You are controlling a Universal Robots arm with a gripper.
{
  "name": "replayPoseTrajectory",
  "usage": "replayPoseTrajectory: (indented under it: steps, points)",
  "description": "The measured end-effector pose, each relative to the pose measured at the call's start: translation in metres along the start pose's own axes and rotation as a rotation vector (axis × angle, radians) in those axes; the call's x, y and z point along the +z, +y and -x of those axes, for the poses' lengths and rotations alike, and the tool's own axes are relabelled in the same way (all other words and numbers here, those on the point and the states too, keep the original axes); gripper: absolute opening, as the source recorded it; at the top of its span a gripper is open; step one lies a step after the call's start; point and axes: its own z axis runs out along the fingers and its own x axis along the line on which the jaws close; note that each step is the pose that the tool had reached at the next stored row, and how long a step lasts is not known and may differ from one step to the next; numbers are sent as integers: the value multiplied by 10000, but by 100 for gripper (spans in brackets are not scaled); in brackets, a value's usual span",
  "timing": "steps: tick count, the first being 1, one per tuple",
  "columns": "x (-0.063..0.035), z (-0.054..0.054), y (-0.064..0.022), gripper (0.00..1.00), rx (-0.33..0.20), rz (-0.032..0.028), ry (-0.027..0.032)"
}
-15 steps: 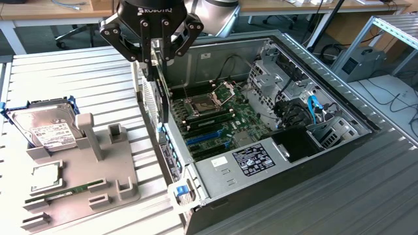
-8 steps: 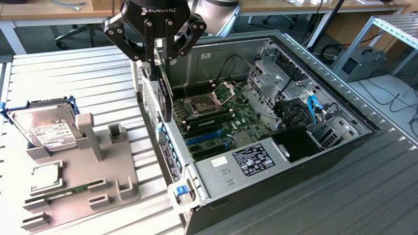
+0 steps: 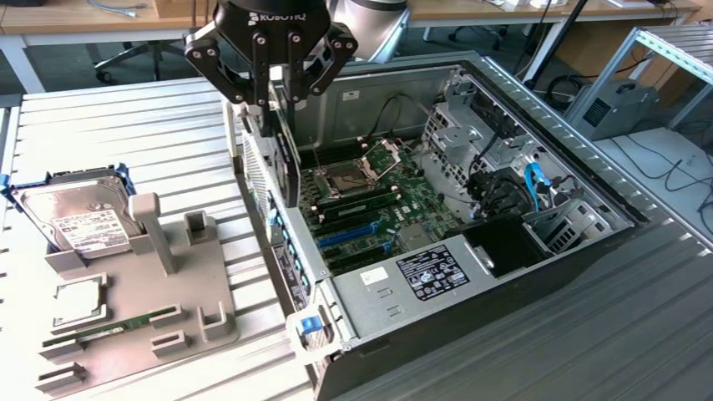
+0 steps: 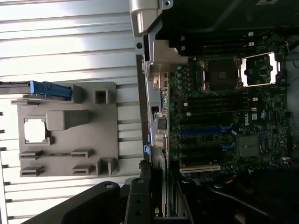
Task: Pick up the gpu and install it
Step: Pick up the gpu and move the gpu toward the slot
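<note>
The gpu (image 3: 286, 159) was held pinched between the fingers of the claw (image 3: 275, 93), which were pressed in on its upper edge, so that the card hung below the claw over the open case (image 3: 579, 242). Its long axis was seen to run about level, front to back, with a slight lean; the card was presented edge-on in the exterior view, dark and thin, its lower edge pointed down toward the motherboard (image 3: 390, 200), close to the case wall on the exterior view's left. Whether that lower edge touched the board could not be told, nor which end carried the bracket. In the wrist view a green edge of the gpu (image 4: 155, 205) was shown between the dark fingers. Beside the case, a grey holder (image 3: 167, 309) was seen on the table (image 3: 134, 134), with a hard drive (image 3: 73, 213) and a memory stick (image 3: 112, 326) kept on it
</note>
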Motion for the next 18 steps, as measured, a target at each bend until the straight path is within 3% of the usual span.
replayPoseTrajectory:
  steps: [18]
  points:
    - [5,126,9,26,0,-21,-2]
